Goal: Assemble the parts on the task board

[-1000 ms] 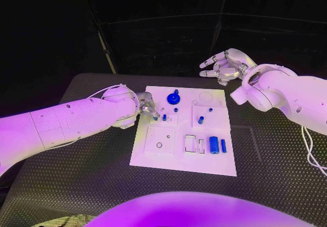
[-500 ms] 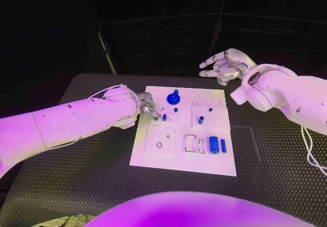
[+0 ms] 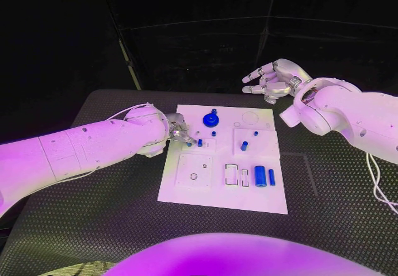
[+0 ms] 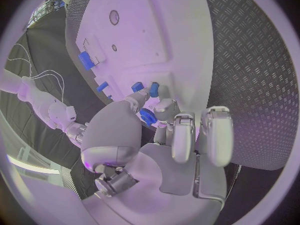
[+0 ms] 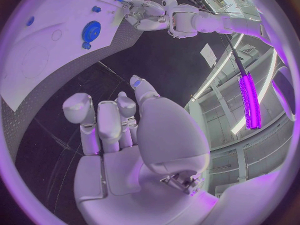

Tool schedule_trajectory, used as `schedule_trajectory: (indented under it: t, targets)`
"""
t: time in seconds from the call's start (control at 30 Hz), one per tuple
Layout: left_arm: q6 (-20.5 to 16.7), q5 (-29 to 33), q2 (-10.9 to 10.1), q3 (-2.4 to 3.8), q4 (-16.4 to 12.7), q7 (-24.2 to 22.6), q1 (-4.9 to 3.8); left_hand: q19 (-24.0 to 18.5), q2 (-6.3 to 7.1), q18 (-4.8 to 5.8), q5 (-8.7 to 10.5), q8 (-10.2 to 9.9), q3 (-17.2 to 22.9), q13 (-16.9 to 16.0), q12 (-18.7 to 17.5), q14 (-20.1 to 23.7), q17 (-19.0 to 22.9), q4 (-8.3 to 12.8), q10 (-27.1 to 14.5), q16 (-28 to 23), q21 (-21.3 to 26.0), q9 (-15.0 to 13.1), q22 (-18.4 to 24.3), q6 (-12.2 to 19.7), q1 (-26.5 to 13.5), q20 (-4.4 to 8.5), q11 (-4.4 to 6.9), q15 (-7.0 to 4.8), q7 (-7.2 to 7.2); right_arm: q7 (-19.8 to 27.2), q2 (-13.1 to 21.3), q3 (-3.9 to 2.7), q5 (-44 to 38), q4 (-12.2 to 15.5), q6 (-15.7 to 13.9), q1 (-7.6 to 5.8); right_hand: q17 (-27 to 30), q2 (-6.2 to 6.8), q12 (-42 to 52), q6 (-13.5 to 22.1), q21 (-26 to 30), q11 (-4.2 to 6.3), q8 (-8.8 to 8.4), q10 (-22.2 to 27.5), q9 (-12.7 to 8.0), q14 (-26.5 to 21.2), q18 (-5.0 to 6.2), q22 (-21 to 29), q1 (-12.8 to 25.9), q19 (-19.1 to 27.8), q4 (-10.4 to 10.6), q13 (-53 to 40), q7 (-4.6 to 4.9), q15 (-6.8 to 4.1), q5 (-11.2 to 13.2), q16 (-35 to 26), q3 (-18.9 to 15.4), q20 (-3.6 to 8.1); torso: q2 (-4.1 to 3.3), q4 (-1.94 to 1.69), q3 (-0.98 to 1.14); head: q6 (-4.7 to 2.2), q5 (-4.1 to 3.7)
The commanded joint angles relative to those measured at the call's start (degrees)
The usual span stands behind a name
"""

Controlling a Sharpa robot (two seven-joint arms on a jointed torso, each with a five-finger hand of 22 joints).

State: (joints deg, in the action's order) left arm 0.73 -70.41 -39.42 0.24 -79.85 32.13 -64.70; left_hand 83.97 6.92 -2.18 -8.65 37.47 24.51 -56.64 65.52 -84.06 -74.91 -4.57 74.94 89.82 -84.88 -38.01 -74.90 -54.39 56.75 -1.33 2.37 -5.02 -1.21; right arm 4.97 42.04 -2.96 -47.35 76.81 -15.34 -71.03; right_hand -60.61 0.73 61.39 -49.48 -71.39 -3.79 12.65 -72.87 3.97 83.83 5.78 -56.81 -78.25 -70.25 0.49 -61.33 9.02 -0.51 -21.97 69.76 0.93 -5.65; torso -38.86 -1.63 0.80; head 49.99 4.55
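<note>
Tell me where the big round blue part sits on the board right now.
In the head view, the round blue part sits at the task board's far edge, right of the left hand.

Left robot hand (image 3: 178,131) curled low; right robot hand (image 3: 272,79) raised, fingers apart.

task board (image 3: 217,198) mid-table, parts (image 3: 260,175) on it

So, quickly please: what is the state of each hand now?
Left hand: touching a small blue part on the task board; grip cannot be told.
Right hand: open, holds nothing.
</note>
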Motion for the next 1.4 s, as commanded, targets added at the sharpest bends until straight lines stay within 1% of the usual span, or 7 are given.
schedule_trajectory:
  t: [0.03, 0.53, 1.0, 1.13, 1.2, 1.23, 1.4]
  targets:
    - [0.51, 0.08, -0.08, -0.06, 0.11, 0.9, 0.06, 3.81, -0.08, 0.92, 0.24, 0.29, -1.46, 0.13, 0.24, -5.94, -15.09, -0.85, 0.0, 0.18, -0.26, 0.03, -11.15, -0.17, -1.01, 0.25, -0.17, -0.27, -0.41, 0.53, -0.05, -0.04, -0.05, 0.09, 0.07, -0.1, 0.12, -0.12, 0.02, 0.37, 0.38, 0.21, 0.24, 0.34, -0.05, 0.4, 1.06, 0.08, 0.28, 0.02, -0.04, 0.07, -0.11, -0.34, -0.15, -0.36, 0.35, 0.19, 0.0, -0.03, -0.03, 0.01, 0.01]
    - [-3.13, 0.08, -0.92, 0.21, -1.28, -0.24, 0.08, 3.6, -1.43, 0.77, 0.05, 1.36, -10.86, 1.53, -0.25, -5.94, -15.09, -7.15, -1.04, 0.18, 0.37, -0.11, -10.79, 0.92, -3.52, 0.34, -0.21, -0.31, -0.44, 0.62, 0.0, -0.04, -0.05, 0.03, 0.02, -0.1, 0.12, -0.12, 0.02, 0.37, 0.38, 0.21, 0.24, 0.34, -0.05, 0.4, 1.06, 0.08, 0.28, 0.02, -0.04, 0.07, -0.11, -0.34, -0.15, -0.36, 0.35, 0.19, 0.01, -0.02, -0.05, 0.01, -0.13]
    - [-6.63, 2.42, -2.76, 2.74, -3.54, -2.39, 0.1, 2.27, -2.69, 0.04, -0.09, -0.1, -17.42, 7.04, -3.96, -5.94, -15.09, -10.76, -5.34, 0.18, 3.53, 1.52, -8.55, 4.11, -0.28, -0.42, -1.41, 0.61, -1.81, 0.65, -0.21, -0.04, -0.05, -0.56, 0.16, -0.09, 0.1, -0.08, 0.03, 0.39, 0.39, 0.2, 0.25, 0.34, -0.05, 0.41, 1.05, 0.07, 0.42, 0.0, 0.02, 0.09, -0.1, -0.33, -0.13, -0.37, 0.36, 0.19, 0.03, -0.01, 0.04, 0.01, -0.16]
    - [-8.27, 4.66, -2.63, 3.06, -3.48, -5.55, 0.05, -4.36, -3.73, -3.03, -0.22, -2.58, -19.35, 17.32, -12.61, -4.68, -12.8, -11.01, -14.2, -2.72, 18.21, 3.67, 2.06, 7.62, 3.67, -1.65, -3.18, 1.96, -3.74, 0.59, -0.23, -0.04, -0.05, -0.79, 0.18, -0.09, 0.05, -0.08, 0.07, 0.39, 0.37, 0.2, 0.26, 0.31, -0.05, 0.42, 1.04, 0.03, 0.43, -0.03, 0.02, 0.05, -0.11, -0.33, -0.14, -0.35, 0.38, 0.19, 0.05, -0.07, 0.04, 0.01, -0.12]
    - [-9.45, 5.42, -2.18, 3.12, -3.09, -8.3, -0.01, -11.35, -4.27, -5.6, -0.26, -4.33, -19.49, 18.81, -15.18, -0.14, -5.7, -9.97, -18.05, -12.15, 33.04, 5.23, 12.58, 9.71, 7.18, -2.72, -4.31, 2.94, -5.18, 0.59, -0.28, -0.04, -0.05, -0.87, 0.18, -0.09, 0.05, -0.08, 0.07, 0.39, 0.37, 0.2, 0.26, 0.31, -0.05, 0.42, 1.04, 0.03, 0.43, -0.03, 0.02, 0.05, -0.11, -0.33, -0.14, -0.35, 0.38, 0.19, 0.04, -0.03, 0.04, 0.01, -0.17]
    - [-10.8, 5.87, -1.58, 3.14, -2.48, -11.33, -0.07, -16.9, -4.7, -7.57, -0.34, -5.48, -19.01, 20.18, -17.19, 4.27, 0.33, -8.6, -20.53, -20.51, 44.93, 6.47, 20.98, 10.53, 10.62, -3.26, -5.2, 3.77, -5.73, 0.59, -0.3, -0.04, -0.05, -0.9, 0.19, -0.09, 0.05, -0.08, 0.07, 0.39, 0.37, 0.2, 0.26, 0.31, -0.05, 0.42, 1.04, 0.03, 0.43, -0.03, 0.02, 0.05, -0.11, -0.33, -0.14, -0.35, 0.38, 0.19, 0.03, 0.0, 0.04, 0.01, -0.25]
    - [-15.98, 4.34, 0.84, 2.72, 0.33, -22.65, -0.23, -20.82, -4.84, -8.21, -0.33, -10.68, -14.5, 27.51, -26.44, 17.32, 17.31, -3.68, -25.09, -43.77, 54.97, 11.95, 28.14, 10.4, 22.51, -4.96, -6.98, 5.51, -7.35, 0.61, -0.51, -0.04, -0.05, -1.02, 0.2, -0.09, 0.08, -0.09, 0.05, 0.39, 0.38, 0.21, 0.27, 0.32, -0.05, 0.41, 1.04, 0.04, 0.43, -0.02, 0.02, 0.09, -0.11, -0.33, -0.15, -0.38, 0.41, 0.19, -0.07, 0.18, 0.06, 0.01, -0.69]
